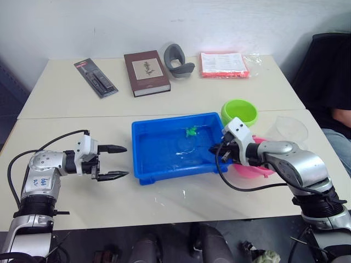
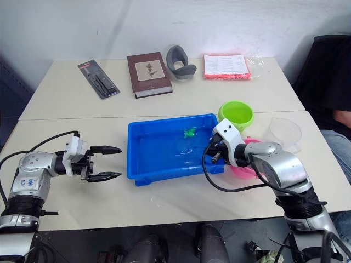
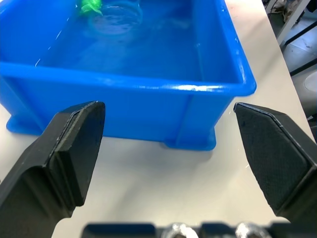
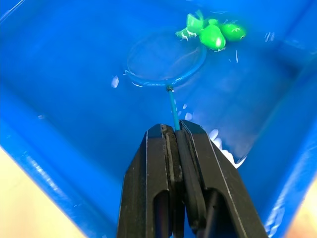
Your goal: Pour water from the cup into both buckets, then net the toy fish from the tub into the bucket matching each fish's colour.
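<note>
The blue tub (image 1: 164, 164) is being carried by the pale counter (image 1: 71, 120), near its front edge, with water lying in it. The net (image 4: 166, 59) is being held inside the tub by the right gripper (image 4: 176, 136), whose two black fingers are being pressed together on the thin stick handle. The round blue rim of the net is being kept low in the water, just beside the green toy fish (image 4: 213, 33), which are lying close together near the tub's far wall. Whether the rim is touching the fish cannot be told.

The left gripper (image 1: 112, 162) is being held above the counter just to the left of the tub, apart from it, with its fingers spread wide and nothing between them. In the left wrist view the tub's near wall is being faced by those fingers (image 3: 69, 153).

The lime green bucket (image 1: 239, 112) is being kept just behind the tub's far right corner. The pink bucket (image 1: 253, 169) is standing beside the tub's right end and is being partly hidden by the right arm. The clear cup (image 1: 290, 130) is standing upright to the right of the buckets.

Along the far side of the counter, a brown book (image 1: 146, 72), a packaged tool (image 1: 96, 78), a grey object (image 1: 177, 60) and a packet of red sheets (image 1: 222, 64) are being left lying.
</note>
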Controlling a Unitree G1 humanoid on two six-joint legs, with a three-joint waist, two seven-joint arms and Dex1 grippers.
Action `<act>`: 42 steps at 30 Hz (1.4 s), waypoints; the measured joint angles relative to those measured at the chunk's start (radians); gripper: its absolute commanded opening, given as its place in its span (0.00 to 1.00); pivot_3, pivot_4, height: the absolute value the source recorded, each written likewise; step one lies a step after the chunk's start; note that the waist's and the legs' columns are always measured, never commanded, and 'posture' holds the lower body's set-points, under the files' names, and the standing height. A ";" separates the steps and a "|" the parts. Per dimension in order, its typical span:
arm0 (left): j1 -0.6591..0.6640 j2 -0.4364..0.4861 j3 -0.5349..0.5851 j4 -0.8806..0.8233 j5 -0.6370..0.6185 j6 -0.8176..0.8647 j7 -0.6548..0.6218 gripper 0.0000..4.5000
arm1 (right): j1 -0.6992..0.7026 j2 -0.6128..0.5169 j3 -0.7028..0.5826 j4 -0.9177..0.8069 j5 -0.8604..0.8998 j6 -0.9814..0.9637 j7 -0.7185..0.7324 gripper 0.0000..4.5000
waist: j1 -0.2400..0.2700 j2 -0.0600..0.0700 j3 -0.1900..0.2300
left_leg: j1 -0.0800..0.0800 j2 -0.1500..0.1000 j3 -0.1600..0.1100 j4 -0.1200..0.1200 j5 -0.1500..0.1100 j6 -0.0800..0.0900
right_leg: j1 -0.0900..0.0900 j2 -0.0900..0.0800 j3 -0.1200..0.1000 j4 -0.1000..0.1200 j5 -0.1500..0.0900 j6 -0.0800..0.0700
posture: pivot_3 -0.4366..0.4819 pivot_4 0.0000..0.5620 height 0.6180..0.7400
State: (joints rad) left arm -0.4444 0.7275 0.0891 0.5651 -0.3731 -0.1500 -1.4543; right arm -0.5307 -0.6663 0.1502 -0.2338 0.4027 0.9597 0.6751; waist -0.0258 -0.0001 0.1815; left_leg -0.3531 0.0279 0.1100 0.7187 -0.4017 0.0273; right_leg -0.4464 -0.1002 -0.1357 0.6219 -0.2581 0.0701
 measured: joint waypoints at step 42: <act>-0.006 -0.015 0.000 -0.080 0.003 0.033 0.019 1.00 | 0.067 -0.051 -0.099 -0.130 0.096 0.078 0.057 0.00 | 0.003 0.000 0.000 | 0.000 0.000 -0.001 0.000 0.000 0.000 | 0.000 -0.001 0.000 0.000 0.000 0.000 | 0.48 0.27 1.00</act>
State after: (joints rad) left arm -0.4502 0.7127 0.0890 0.4849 -0.3700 -0.1171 -1.4353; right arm -0.4637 -0.7172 0.0516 -0.3635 0.4989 1.0379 0.7324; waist -0.0224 -0.0002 0.1815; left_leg -0.3535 0.0278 0.1092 0.7188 -0.4017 0.0273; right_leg -0.4464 -0.1007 -0.1352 0.6218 -0.2581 0.0701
